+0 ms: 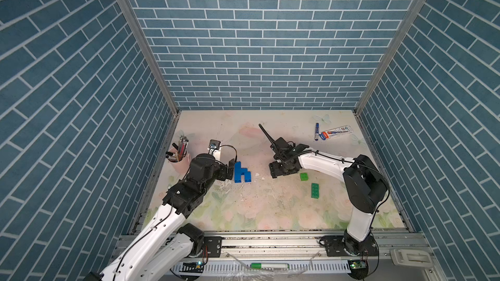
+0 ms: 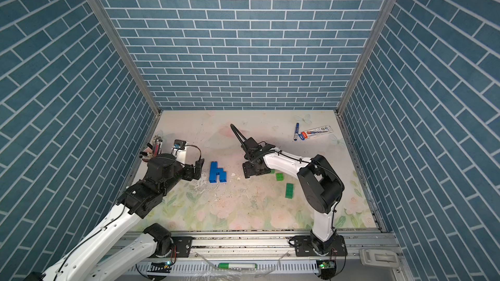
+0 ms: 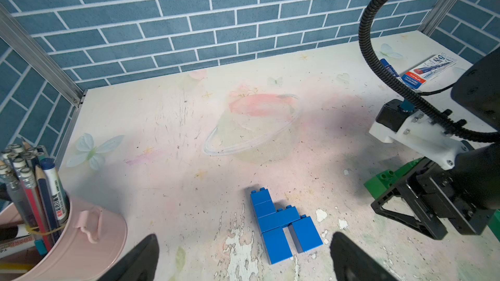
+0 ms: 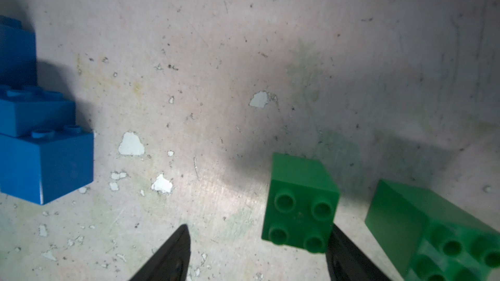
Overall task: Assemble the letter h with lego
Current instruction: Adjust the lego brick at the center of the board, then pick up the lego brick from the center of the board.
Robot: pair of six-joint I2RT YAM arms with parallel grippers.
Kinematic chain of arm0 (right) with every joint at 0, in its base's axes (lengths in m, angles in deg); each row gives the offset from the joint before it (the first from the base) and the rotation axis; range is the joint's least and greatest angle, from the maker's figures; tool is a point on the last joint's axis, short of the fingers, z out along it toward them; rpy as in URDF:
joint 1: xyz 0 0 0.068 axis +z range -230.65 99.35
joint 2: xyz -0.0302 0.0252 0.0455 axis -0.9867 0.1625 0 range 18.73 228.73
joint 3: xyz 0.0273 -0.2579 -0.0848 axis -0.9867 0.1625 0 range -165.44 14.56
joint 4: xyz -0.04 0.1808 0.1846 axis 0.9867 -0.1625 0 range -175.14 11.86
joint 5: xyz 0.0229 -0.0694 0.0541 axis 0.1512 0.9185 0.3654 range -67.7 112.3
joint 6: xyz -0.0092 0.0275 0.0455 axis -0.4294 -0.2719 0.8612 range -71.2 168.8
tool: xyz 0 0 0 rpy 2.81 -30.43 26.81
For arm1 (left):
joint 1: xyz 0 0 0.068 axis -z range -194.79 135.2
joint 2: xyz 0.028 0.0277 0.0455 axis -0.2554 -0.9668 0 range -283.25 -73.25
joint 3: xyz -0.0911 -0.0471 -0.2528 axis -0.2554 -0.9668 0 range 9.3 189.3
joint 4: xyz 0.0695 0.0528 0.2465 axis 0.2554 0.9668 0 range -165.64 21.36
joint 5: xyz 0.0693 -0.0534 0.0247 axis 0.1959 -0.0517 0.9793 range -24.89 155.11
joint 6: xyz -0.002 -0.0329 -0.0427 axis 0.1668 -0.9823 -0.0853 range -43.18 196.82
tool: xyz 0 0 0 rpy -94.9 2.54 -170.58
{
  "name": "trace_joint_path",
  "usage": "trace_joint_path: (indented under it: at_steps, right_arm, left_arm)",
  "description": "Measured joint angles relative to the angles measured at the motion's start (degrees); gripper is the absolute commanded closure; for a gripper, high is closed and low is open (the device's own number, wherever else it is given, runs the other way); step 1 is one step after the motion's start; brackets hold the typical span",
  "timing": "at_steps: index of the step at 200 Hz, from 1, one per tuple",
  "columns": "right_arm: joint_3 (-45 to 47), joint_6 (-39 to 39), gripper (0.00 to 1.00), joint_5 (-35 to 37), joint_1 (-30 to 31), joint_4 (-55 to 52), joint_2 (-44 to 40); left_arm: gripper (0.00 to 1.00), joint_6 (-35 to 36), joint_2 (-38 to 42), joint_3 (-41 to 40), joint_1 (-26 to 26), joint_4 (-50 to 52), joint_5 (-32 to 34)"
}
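Both open: left gripper [image 3: 244, 236] at blue h [image 1: 241, 175], right gripper [image 4: 259, 229] straddling green brick [image 4: 300, 204] off h's short leg. Brick likely light, rigid, slick; pinch sidewalls.

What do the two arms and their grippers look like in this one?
The left arm and right arm have glossy white link shells between bulky black joint housings, on black base plates. Thin black cables run along the shells; a ribbed black conduit arcs over the right wrist. The left gripper and right gripper are black with tapered fingers.
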Motion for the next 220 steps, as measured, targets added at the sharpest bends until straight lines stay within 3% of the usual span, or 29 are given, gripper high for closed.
trace_joint_path:
  at_steps: [82, 151, 220]
  right_arm:
    - [4.00, 2.62, 0.26, 5.09, -0.13, -2.93, -11.72]
    - [24.22, 8.90, 0.31, 8.72, -7.58, -8.31, -32.26]
    - [32.00, 10.51, 0.43, 5.18, -10.78, -6.49, -32.87]
  left_arm:
    - [0.01, -0.52, 0.02, 0.00, 0.00, 0.31, -0.63]
    - [0.01, -2.64, 1.70, 0.00, 0.00, 1.11, -3.19]
    - [0.01, -2.49, 0.17, 0.00, 0.00, 1.25, -4.79]
